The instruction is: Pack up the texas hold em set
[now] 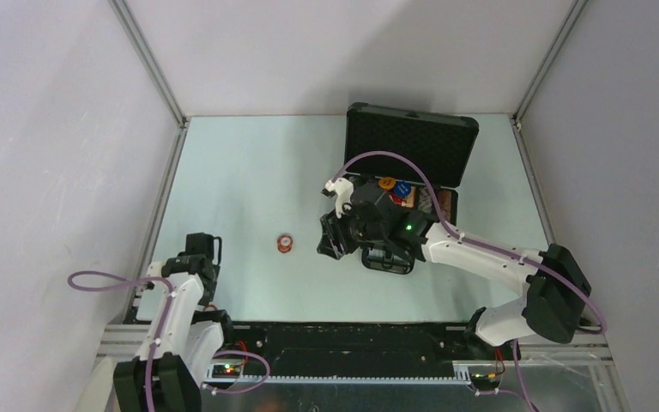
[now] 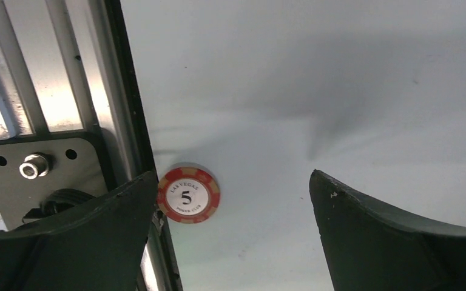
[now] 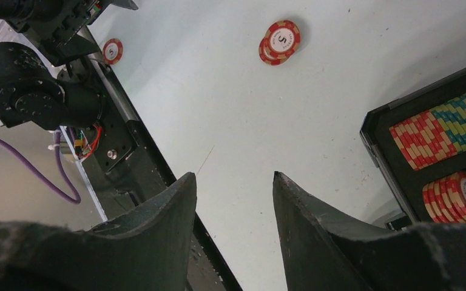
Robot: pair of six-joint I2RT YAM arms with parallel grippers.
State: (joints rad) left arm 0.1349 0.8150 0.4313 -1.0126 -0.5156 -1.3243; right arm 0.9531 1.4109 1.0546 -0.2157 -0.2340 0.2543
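The black case [image 1: 412, 142] stands open at the back right, its lid upright. Multicoloured chip rows [image 3: 449, 127] and a row of red-white chips [image 3: 458, 197] fill its near corner. A small pile of red-white chips [image 1: 285, 244] lies loose on the table left of the case, also seen in the right wrist view as the chip pile [image 3: 280, 41]. My right gripper [image 3: 233, 176] hangs open and empty just left of the case, near its front. One red-white "5" chip [image 2: 189, 195] lies flat beside the front rail. My left gripper [image 2: 233, 176] is wide open above it, its left finger next to the chip.
A metal rail with a bolted bracket [image 2: 36, 167] runs along the table's front edge, right beside the single chip. The right arm [image 1: 480, 253] reaches over the front of the case and hides much of its tray. Grey walls close in the table on three sides.
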